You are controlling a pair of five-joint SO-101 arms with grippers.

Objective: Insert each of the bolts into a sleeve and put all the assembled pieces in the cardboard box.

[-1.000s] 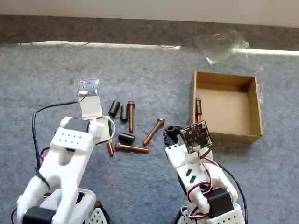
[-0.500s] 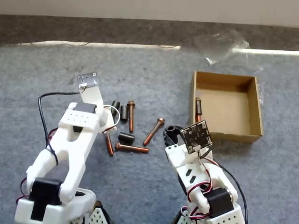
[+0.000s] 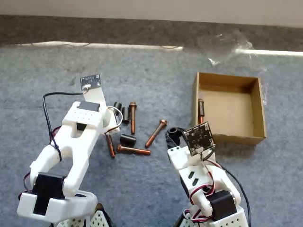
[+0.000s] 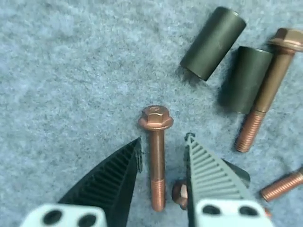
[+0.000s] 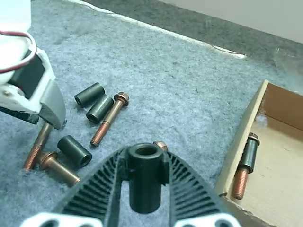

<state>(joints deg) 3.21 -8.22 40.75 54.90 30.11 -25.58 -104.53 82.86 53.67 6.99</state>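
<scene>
My left gripper (image 4: 163,140) is open and low over the carpet, its fingers either side of a copper bolt (image 4: 155,151) lying flat. From above, this gripper (image 3: 110,135) sits over the bolt (image 3: 110,145) at the left of the loose parts. My right gripper (image 5: 144,158) is shut on a black sleeve (image 5: 143,182), held upright with its bore showing. In the high view that sleeve (image 3: 174,133) hangs just left of the cardboard box (image 3: 258,109). One bolt inside a sleeve (image 3: 200,110) lies in the box against its left wall.
Two black sleeves (image 3: 115,109) (image 3: 125,115) and a bolt (image 3: 132,117) lie side by side. Another sleeve (image 3: 127,140) and two bolts (image 3: 133,150) (image 3: 156,133) lie nearby. A clear plastic bag (image 3: 225,45) lies beyond the box.
My left arm has stretched forward and lowered its open gripper around the leftmost bolt. The right arm has kept still with the sleeve in its grip.
</scene>
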